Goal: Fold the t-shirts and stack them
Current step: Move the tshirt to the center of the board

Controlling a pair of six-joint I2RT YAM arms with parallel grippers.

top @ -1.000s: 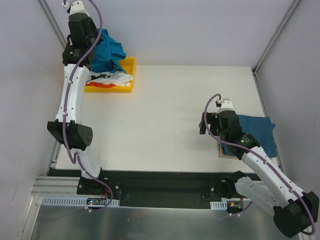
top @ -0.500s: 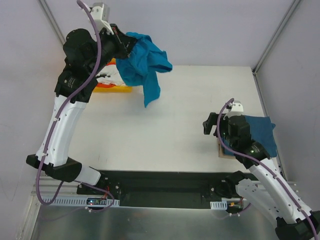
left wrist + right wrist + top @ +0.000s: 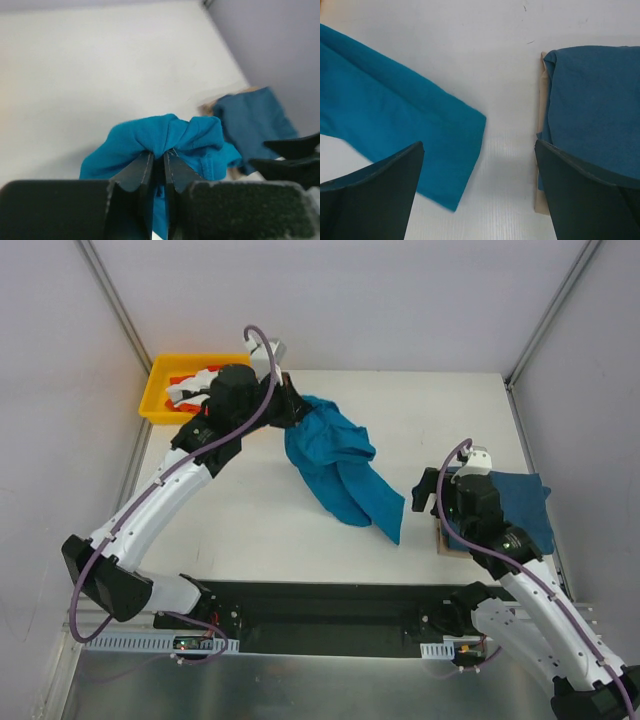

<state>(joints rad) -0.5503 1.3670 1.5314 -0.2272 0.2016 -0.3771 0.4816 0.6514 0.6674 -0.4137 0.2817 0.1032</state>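
Observation:
A loose teal t-shirt (image 3: 335,465) hangs crumpled from my left gripper (image 3: 290,410), which is shut on a bunch of its cloth (image 3: 165,132) over the back middle of the table. The shirt's lower end drapes onto the table and reaches toward my right gripper (image 3: 425,492). A second t-shirt (image 3: 520,505) lies folded on a tan board (image 3: 441,540) at the right. My right gripper (image 3: 479,145) stands open and holds nothing, between the loose shirt's end (image 3: 395,115) and the folded shirt (image 3: 600,100).
A yellow bin (image 3: 155,400) with white and orange cloths (image 3: 190,388) stands at the back left corner. Metal frame posts rise at the table's back corners. The table's right edge runs just beyond the folded shirt.
My left arm has swung the teal shirt from above the yellow bin out over the table's middle, and its tail now rests on the table. The right gripper has stayed open, barely moving.

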